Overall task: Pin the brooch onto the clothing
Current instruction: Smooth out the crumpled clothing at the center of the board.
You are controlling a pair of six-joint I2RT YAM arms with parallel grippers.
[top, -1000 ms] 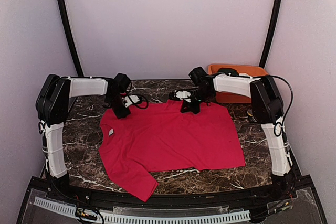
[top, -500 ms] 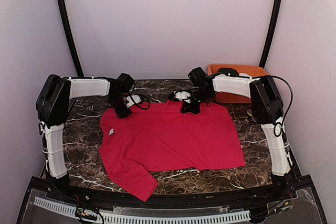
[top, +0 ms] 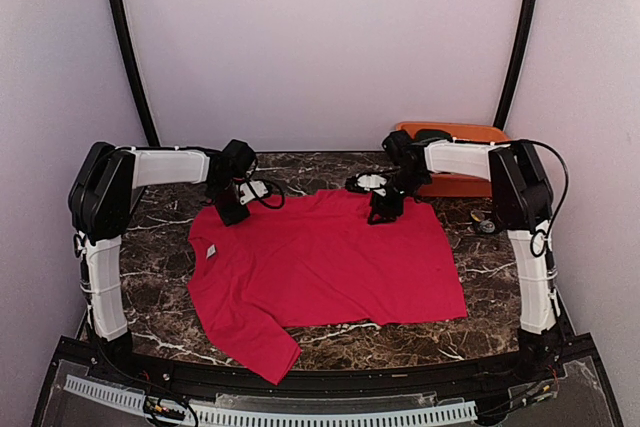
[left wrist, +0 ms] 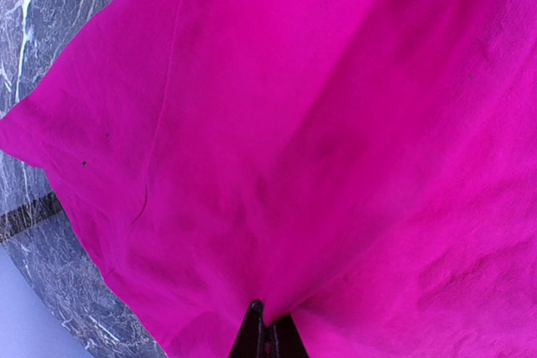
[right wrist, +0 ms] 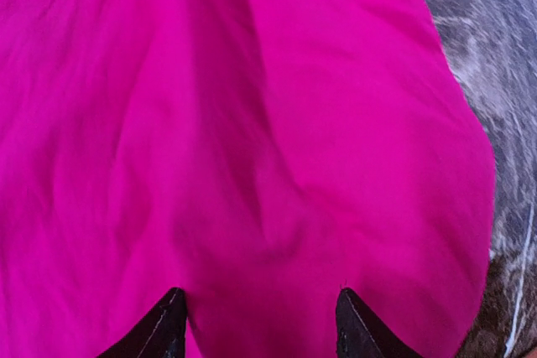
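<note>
Though spread nearly flat mid-way across the marble table (top: pixel 160 247), the red T-shirt (top: pixel 330 262) is soft, light cloth. It will bunch and slide, so take it by hems or shoulders. Left gripper (left wrist: pixel 262 334), at its 10 o'clock corner, is closed, pinching fabric; right gripper (right wrist: pixel 260 324), at 1 o'clock, stands parted, empty. White tag (top: pixel 212 253) at 9 o'clock — unreadable.
</note>
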